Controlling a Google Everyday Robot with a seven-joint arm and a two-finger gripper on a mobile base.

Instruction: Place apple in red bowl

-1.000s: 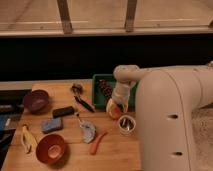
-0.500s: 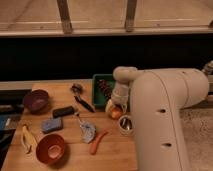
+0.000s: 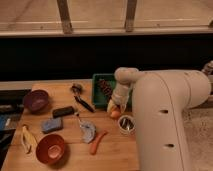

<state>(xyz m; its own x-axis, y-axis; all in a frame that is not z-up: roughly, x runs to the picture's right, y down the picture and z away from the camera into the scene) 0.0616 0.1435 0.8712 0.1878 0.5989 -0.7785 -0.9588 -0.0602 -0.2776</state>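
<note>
Dark glass is running behind the wooden surface [image 3: 117, 152], which is carrying a scatter of objects. Toward its right edge, the small yellowish apple with a red-orange blush [image 3: 115, 114] is lying just in front of the green plastic bin [image 3: 99, 80]. The robot's gripper [image 3: 114, 106] is hanging directly over the apple, touching it or nearly so; whether it is gripping the fruit I cannot tell. The round, glossy orange-red bowl [image 3: 50, 148] is sitting well apart, near the front left corner.

As I am judging it, a shallow grasp is risking the round fruit rolling off toward the small metal cup [image 3: 125, 123] just beside it. A low carry is risking a clip on the long orange carrot [image 3: 97, 142] lying between. A high release is risking a bounce out of the shallow bowl.
</note>
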